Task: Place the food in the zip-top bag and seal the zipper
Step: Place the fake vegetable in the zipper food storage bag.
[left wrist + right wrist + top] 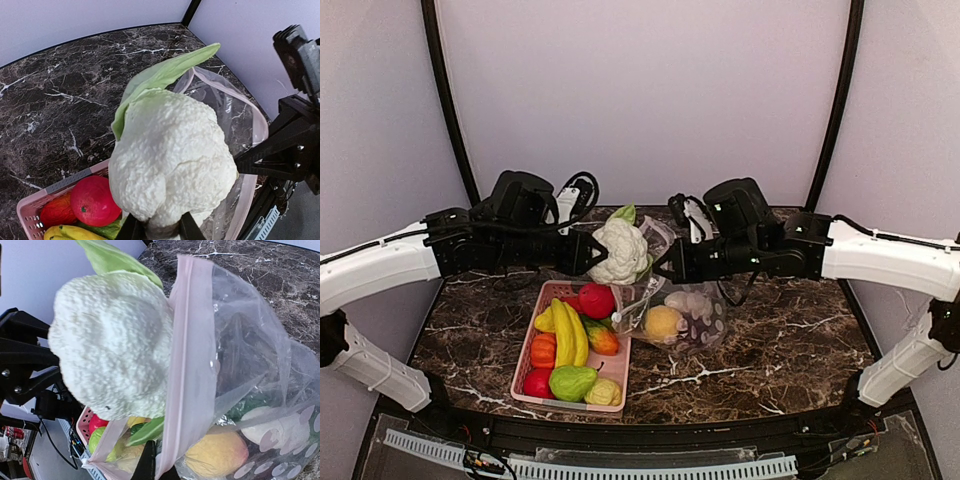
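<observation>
My left gripper is shut on the stem of a white cauliflower with a green leaf, held in the air just left of the bag's mouth. The clear dotted zip-top bag stands propped up. My right gripper is shut on its pinkish zipper edge, lifting the mouth open. A yellow-orange ball and other food lie inside the bag.
A pink basket at front left holds a banana, a red fruit, a green fruit and several other pieces. Cables and a white power strip lie at the table's front. Enclosure walls stand close behind.
</observation>
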### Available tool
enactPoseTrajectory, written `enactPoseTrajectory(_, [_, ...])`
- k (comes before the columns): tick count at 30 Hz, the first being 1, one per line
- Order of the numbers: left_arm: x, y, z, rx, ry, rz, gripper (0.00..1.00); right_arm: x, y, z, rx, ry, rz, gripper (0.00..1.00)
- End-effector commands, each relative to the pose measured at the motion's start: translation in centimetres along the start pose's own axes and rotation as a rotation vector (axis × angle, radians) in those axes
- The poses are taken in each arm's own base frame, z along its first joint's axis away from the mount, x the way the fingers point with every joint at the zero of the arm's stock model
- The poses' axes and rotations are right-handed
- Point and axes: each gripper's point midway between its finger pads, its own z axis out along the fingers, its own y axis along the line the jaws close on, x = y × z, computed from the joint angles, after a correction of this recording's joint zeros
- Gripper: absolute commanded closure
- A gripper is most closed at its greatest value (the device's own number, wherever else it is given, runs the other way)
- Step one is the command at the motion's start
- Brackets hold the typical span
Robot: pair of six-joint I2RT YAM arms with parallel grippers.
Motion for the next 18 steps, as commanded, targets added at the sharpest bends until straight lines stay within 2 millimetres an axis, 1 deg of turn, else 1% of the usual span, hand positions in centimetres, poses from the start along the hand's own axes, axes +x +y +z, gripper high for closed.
enactPoseTrajectory(1, [0.9,1.6,-0.8,-0.065,0.012,0.019,0.89,-2.4,2.7,-1.8,-0.083,-0.087,-0.025,1.00])
enactPoseTrajectory(4, [1.1,1.3,-0.2,-0.051,0.029,0.017,0.89,-2.6,3.2,-1.6,-0.101,-0.082,-0.038,1.00])
enactPoseTrajectory(7, [0.9,0.3,0.2,-0.010,0.038,0.014,0.89,-2.6,3.8,-1.3,-0.112,-0.075,-0.053,1.00])
enactPoseTrajectory(10, [0.4,-0.9,0.5,0.043,0.035,0.007,0.90,-2.7,3.9,-0.9,-0.106,-0.074,-0.056,1.00])
enactPoseTrajectory(13, [0.0,-2.0,0.4,0.069,0.027,0.015,0.90,-3.0,2.8,-0.8,-0.050,-0.096,-0.024,1.00])
enactPoseTrajectory(14, [0.0,-2.8,0.3,0.100,0.035,0.021,0.90,-3.3,2.3,-0.9,-0.026,-0.111,-0.010,1.00])
enactPoseTrajectory(18, [0.3,-4.6,-0.1,0.163,0.050,0.044,0.90,-4.1,0.8,-1.3,0.025,-0.150,0.038,1.00])
